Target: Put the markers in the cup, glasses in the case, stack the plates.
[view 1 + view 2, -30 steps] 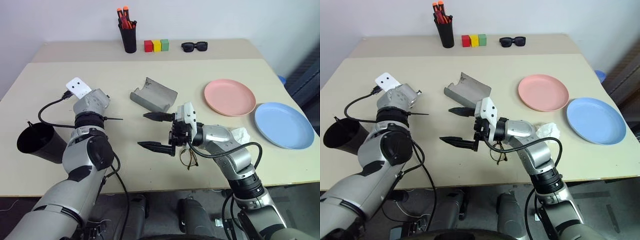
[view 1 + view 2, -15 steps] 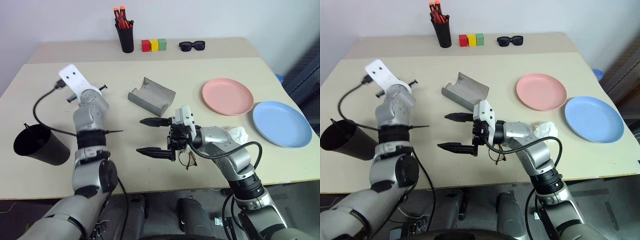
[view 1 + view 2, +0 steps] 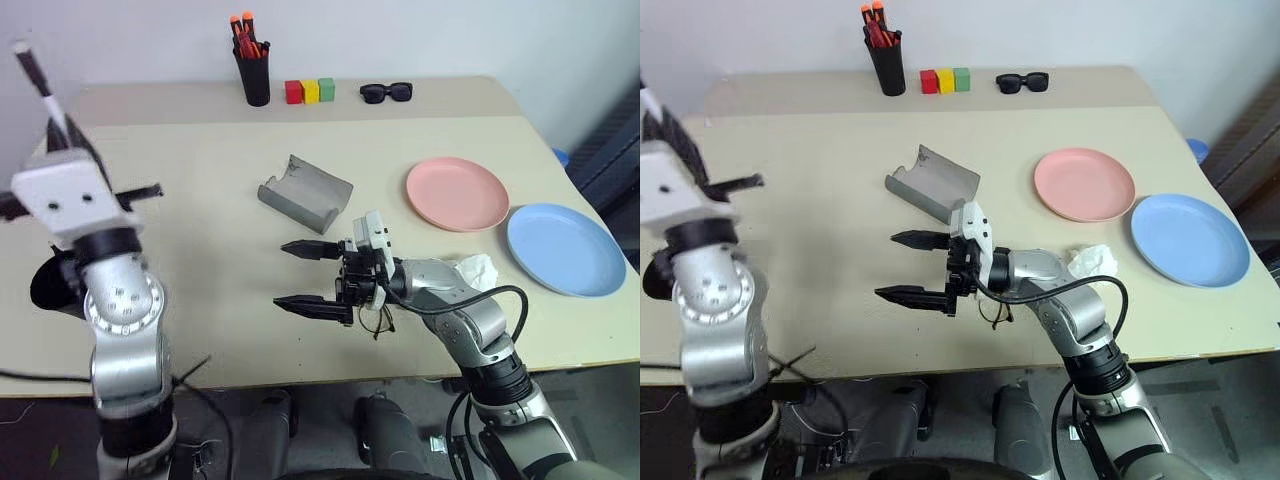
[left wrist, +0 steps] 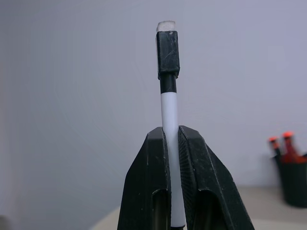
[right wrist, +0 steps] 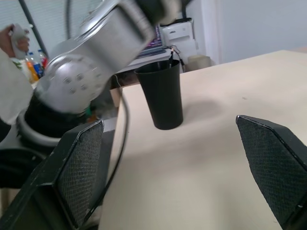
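My left gripper [image 4: 171,132] is raised at the left, pointing up, shut on the white-barrelled marker [image 3: 36,78] with black ends, which sticks out above the fingers [image 4: 201,163]. Below that arm stands the black cup [image 5: 163,96], partly hidden [image 3: 48,285]. Over the table's middle my right gripper [image 3: 302,277] is open and points left, with nothing between its fingers. The wire-rimmed glasses [image 3: 378,318] lie under its wrist. The grey case [image 3: 305,192] lies open behind it. The pink plate [image 3: 458,193] and the blue plate [image 3: 565,248] sit side by side at the right.
At the back edge stand a black holder with orange-capped pens [image 3: 255,70], coloured blocks [image 3: 310,91] and black sunglasses [image 3: 387,92]. A crumpled white tissue [image 3: 478,268] lies by my right forearm. A person's hand [image 5: 10,37] shows beyond the table.
My left arm has pulled back and lifted, turning its gripper upward with the marker held in it. The right gripper has stayed in place, open.
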You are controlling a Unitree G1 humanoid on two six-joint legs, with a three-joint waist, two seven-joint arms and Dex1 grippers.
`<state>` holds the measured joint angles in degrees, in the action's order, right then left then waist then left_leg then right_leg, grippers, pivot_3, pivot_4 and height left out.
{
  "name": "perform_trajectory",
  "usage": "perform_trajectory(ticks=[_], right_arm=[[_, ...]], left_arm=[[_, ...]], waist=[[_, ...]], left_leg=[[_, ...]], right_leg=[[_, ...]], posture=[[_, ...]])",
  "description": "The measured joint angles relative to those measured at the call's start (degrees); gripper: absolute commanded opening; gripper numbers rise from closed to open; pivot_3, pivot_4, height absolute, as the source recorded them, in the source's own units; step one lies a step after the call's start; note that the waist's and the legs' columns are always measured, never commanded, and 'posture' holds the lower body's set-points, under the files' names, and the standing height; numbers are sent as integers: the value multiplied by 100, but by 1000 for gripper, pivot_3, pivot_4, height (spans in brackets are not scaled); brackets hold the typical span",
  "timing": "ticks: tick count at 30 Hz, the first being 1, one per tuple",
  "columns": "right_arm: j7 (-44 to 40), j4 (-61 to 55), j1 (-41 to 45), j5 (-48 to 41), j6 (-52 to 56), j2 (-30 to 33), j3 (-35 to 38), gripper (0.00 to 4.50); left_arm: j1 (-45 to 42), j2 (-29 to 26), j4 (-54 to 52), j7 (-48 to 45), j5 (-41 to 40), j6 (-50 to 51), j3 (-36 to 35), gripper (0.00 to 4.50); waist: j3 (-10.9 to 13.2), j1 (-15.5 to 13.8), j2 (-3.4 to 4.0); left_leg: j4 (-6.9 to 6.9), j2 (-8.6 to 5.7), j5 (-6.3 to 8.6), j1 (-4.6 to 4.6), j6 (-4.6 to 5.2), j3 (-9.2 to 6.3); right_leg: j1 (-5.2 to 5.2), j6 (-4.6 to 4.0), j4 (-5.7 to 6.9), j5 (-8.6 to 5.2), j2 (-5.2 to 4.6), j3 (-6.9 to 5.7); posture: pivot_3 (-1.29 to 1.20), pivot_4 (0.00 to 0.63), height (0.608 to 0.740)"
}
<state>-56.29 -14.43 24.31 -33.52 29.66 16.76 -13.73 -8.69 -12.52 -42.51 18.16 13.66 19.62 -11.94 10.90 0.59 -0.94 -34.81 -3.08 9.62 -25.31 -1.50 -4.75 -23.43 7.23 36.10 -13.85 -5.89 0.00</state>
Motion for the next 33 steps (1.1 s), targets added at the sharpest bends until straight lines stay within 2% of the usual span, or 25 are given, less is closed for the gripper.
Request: perform_trajectory(ticks=[3,8,15,24,27,31,33], right_arm=[[-44,2,5,-54,5,5,4,4500],[-135,40,60,-56,3,5,2,4500],[-206,118,75,-55,3,-7,0,4500],[-208,125,86,-53,2,-46,0,4500],[-203,126,87,-52,-1,-63,0,4500],[-190,127,87,-51,-4,-71,0,4500],[-182,127,87,-51,-4,-74,0,4500]], left_arm=[[754,310,-300,78,403,11,-17,28],[1635,684,-340,105,546,-325,-165,28],[1989,1202,-301,216,442,-608,-690,28],[1974,1500,221,222,231,-1001,-801,28],[1891,1523,329,221,208,-1046,-798,1088],[1843,1559,400,222,210,-1066,-796,3061],[1836,1593,411,222,214,-1066,-791,3061]], waist=[[-1,-5,-1],[-1,-11,-1],[-2,-14,-2],[-2,-13,-2],[-2,-11,-2],[-2,-9,-2],[-2,-9,-2]], left_leg=[[0,2,1,0,1,-2],[-1,7,7,-2,-6,-7],[-1,10,11,-4,-10,-6],[-2,10,12,-5,-10,-6],[-2,10,12,-5,-10,-5],[-2,10,12,-5,-10,-6],[-2,10,12,-5,-10,-6]], right_leg=[[0,-13,0,-7,0,-2],[-1,-17,-3,-10,-2,-3],[-1,-20,-8,-13,-2,-5],[0,-20,-10,-13,-1,-6],[0,-21,-10,-13,-1,-7],[-1,-20,-10,-13,-1,-6],[-1,-20,-10,-13,-1,-6]], posture=[[0,150,740],[0,150,740],[0,150,740],[0,150,740],[0,150,740],[0,150,740],[0,150,740]])
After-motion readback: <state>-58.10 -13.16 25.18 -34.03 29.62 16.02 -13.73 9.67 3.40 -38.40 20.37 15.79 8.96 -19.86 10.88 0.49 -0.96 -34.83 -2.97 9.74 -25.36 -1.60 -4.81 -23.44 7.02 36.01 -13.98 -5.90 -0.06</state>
